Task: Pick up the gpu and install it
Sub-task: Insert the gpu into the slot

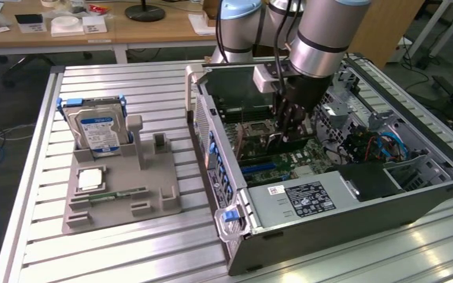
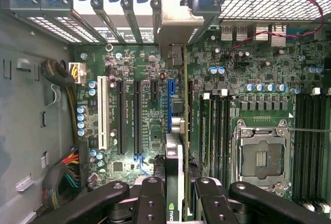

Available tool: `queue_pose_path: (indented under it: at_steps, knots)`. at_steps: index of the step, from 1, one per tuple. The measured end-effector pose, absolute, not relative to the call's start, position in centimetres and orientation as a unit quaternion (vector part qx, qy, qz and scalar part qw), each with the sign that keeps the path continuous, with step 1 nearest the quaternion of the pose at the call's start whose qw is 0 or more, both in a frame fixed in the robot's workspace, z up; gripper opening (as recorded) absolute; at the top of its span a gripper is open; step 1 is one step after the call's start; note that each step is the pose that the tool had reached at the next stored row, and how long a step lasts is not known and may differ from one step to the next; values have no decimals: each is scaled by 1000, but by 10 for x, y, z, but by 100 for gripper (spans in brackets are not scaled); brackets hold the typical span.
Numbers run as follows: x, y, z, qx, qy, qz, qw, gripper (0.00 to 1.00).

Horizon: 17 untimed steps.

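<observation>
My gripper (image 1: 291,127) reaches down into the open computer case (image 1: 329,221) and is shut on the gpu (image 1: 272,147), a flat dark card held on edge above the motherboard (image 1: 289,162). In the wrist view the gpu (image 2: 176,154) runs edge-on away from between my two fingers (image 2: 150,198), and my gripper (image 2: 178,195) grips it near its middle. Its silver end bracket (image 2: 178,25) reaches the row of rear slot openings with blue clips. The card stands over the slots next to the blue slot (image 2: 170,105); whether it is seated I cannot tell.
A grey fixture tray (image 1: 120,203) lies on the slatted table at the exterior view's left, holding an upright silver hard drive (image 1: 97,130) with a blue label and a narrow green memory stick (image 1: 116,194). Cable bundles (image 2: 62,177) and the CPU socket (image 2: 261,157) flank the card.
</observation>
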<state>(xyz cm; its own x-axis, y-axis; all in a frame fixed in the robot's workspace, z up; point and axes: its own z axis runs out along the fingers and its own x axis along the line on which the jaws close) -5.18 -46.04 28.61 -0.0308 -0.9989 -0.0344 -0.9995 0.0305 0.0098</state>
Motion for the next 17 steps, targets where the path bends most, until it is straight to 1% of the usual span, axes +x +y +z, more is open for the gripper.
queue_pose_path:
  at_steps: [17]
  knots:
    - [-52, -460, 280, -696, 718, 15, 9, 27]
